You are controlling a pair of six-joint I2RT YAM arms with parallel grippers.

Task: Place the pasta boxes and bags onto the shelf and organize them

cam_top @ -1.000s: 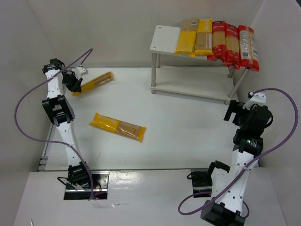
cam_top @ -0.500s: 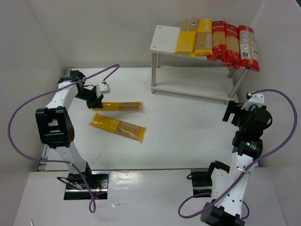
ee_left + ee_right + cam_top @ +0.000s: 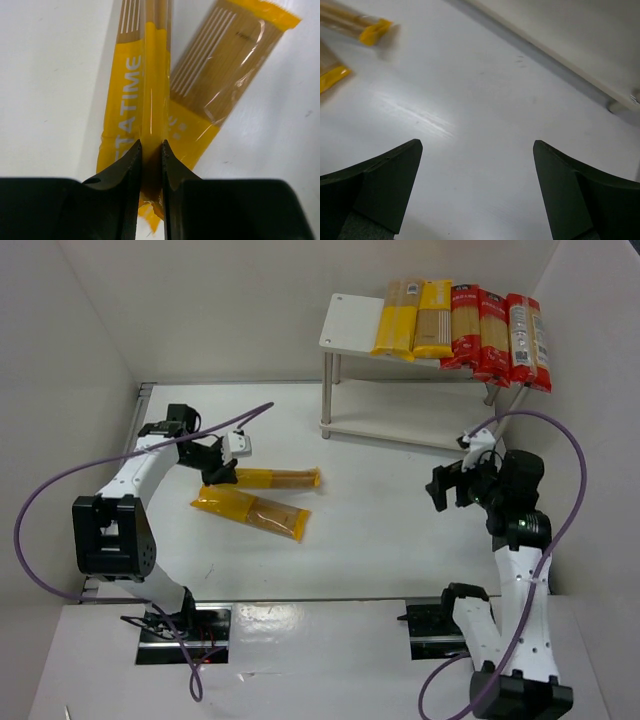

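A: Why does the left claw (image 3: 222, 472) hold the long flat yellow spaghetti packet (image 3: 275, 478) by one end?

B: I think it wants to carry it to the small white two-tier shelf with thin metal legs (image 3: 345, 325) at the upper right of the frame. The jaws are pinching the packet's thin edge, so it reaches out toward the centre.

A: And the right claw (image 3: 440, 490)?

B: It is spread wide, holds nothing, and hovers above the white bench (image 3: 380, 530) at the right, maybe ready to help.

A: How does the packet look?

B: Yellow with white letters and a clear window showing tan pasta. A second yellow packet (image 3: 252, 510) lies flat just below it. On the top board, yellow packets (image 3: 415, 320) and red packets (image 3: 500, 330) lie side by side.
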